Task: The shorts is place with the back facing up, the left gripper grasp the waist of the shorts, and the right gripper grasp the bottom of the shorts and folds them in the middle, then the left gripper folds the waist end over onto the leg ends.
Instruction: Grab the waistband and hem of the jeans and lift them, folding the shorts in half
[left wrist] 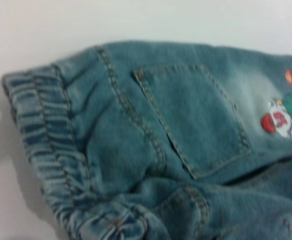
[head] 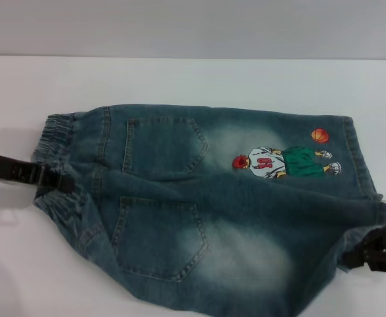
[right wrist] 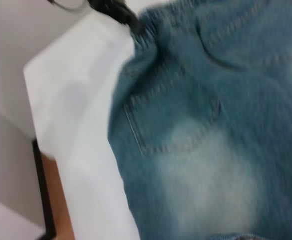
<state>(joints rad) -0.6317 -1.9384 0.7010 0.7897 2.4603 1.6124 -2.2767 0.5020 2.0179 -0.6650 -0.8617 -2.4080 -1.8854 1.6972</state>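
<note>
Shorts (head: 206,211) laid back-up on white tabletop (head: 179,82); waistband (head: 57,132) pinched by left hand (head: 66,183), hem side met by right hand (head: 359,259), both grippers closed, presumably for mid-fold.

The shorts (head: 212,211) are lying on the table (head: 179,79) back up. My left gripper (head: 64,183) is sitting at the shorts' waist (head: 57,129), on their left end. My right gripper (head: 361,254) is sitting at their leg hems (head: 361,158), on their right end.
</note>
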